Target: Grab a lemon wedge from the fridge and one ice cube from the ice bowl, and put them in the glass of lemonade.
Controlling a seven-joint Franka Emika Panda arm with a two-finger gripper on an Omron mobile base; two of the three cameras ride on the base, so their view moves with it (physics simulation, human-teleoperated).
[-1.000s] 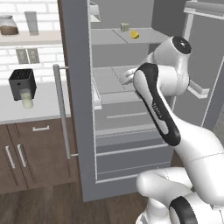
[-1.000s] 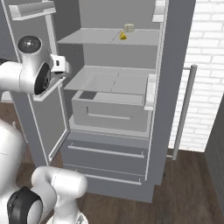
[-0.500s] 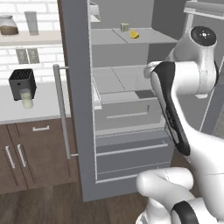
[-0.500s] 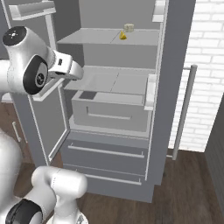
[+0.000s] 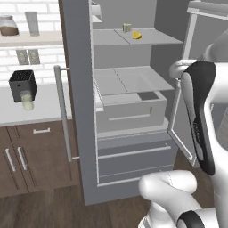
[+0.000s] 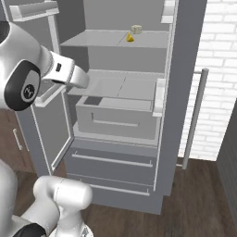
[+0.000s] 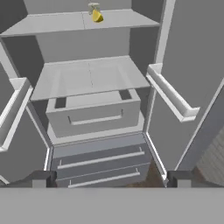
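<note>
Counter [image 5: 40,107], far left: black appliance, with the glass of lemonade [image 5: 27,100] in front of it.

Fridge [image 5: 129,111], centre: both doors open; upper shelf carries the lemon wedge [image 5: 136,34] toward the front, just beside a small pale item [image 5: 127,27].

Tool [image 7: 111,178], right of centre: released, fingers spread wide, nothing between them, facing the open compartment.

Governing relation: wedge lies farther in than the tool; judged next reach is inward and somewhat down.
</note>
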